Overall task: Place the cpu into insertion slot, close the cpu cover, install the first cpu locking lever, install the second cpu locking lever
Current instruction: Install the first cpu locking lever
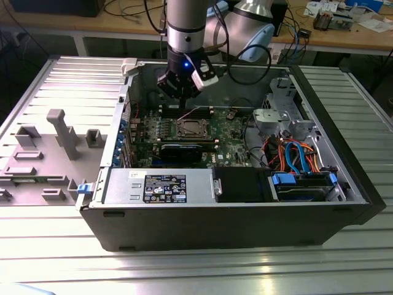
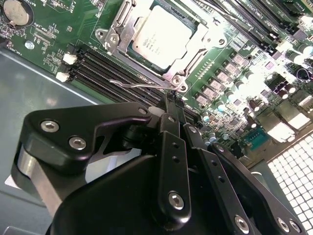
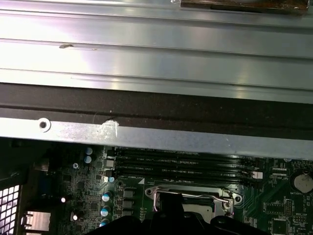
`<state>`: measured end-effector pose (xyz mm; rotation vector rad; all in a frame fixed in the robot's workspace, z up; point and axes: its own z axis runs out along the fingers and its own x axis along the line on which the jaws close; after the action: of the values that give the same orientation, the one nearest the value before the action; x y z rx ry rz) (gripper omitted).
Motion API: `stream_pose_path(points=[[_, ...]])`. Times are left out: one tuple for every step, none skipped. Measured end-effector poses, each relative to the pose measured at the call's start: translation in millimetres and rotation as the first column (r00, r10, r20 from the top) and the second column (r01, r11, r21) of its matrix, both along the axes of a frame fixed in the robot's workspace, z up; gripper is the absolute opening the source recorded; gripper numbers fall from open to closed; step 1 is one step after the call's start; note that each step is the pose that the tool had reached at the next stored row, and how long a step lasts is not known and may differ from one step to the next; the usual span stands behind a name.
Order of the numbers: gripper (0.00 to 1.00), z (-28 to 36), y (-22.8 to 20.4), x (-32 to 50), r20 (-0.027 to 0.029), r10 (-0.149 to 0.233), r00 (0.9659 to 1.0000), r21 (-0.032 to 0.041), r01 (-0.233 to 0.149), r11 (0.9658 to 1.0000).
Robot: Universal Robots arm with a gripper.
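The cpu [image 2: 161, 33] lies flat in the insertion slot [image 1: 191, 128], silver top up. The cpu cover [image 2: 113, 36] is down around it, and the chip shows through its window. One thin wire locking lever [image 2: 139, 83] runs along the socket's edge nearest my gripper; a second lever [image 2: 193, 55] lies along the opposite side. My gripper [image 2: 171, 102] is shut with nothing between its fingers, its tip just short of the first lever's end. In the exterior view the gripper [image 1: 183, 93] hangs over the board just behind the socket. In the first wrist view the lever [image 3: 195, 194] crosses the socket.
Black memory slots [image 2: 105, 66] run beside the socket. The case wall [image 3: 156, 132] stands close behind the gripper. A black card [image 1: 181, 150], the grey power-supply box [image 1: 159, 184], a drive cage [image 1: 288, 110] and blue and orange cables [image 1: 298, 157] crowd the case.
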<state>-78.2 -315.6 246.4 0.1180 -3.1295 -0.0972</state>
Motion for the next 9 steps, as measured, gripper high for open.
stream_pose_path(points=[[0.11, -0.3, 0.0, 0.0, 0.0, 0.0, 1.0, 0.0, 0.0, 1.0], [0.11, -0.6, 0.0, 0.0, 0.0001, 0.0, 1.0, 0.0001, 0.0, 1.0], [0.11, -0.9, 0.0, 0.0, 0.0, 0.0, 1.0, -0.0001, 0.0, 1.0], [0.11, -1.2, 0.0, 0.0, 0.0, 0.0, 1.0, 0.0, 0.0, 1.0], [0.11, -1.6, 0.0, 0.0, 0.0, 0.0, 1.0, -0.0001, 0.0, 1.0], [0.11, -1.9, 0.0, 0.0, 0.0, 0.0, 1.0, -0.0001, 0.0, 1.0], [0.11, -2.1, 0.0, 0.0, -0.0001, 0.0, 1.0, -0.0001, 0.0, 1.0], [0.11, -2.4, 0.0, 0.0, 0.0, 0.0, 1.0, 0.0, 0.0, 1.0], [0.11, -2.7, 0.0, 0.0, 0.0, 0.001, 1.0, 0.0, -0.001, 1.0]])
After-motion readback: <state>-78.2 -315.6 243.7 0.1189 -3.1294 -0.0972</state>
